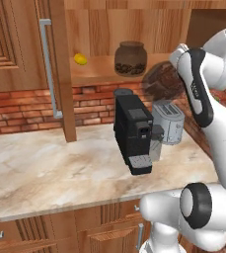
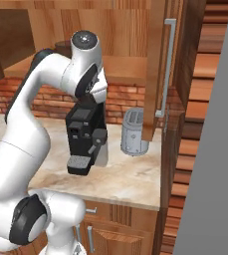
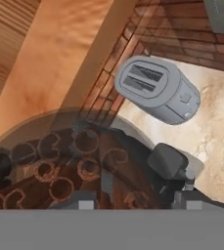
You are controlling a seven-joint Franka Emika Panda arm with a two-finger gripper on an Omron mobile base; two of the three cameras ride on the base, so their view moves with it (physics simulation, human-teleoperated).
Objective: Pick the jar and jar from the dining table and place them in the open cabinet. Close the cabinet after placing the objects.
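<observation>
The hand (image 3: 133, 202) is clamped on the jar of brown sticks (image 3: 69, 171), carried at cabinet shelf (image 1: 97, 69) height so it can go in at three o'clock of the bean jar (image 1: 130, 58), above the counter (image 1: 60, 163).

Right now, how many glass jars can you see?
2. The bean jar stands on the open cabinet shelf; the stick jar sits in the end effector, near the shelf's edge.
</observation>
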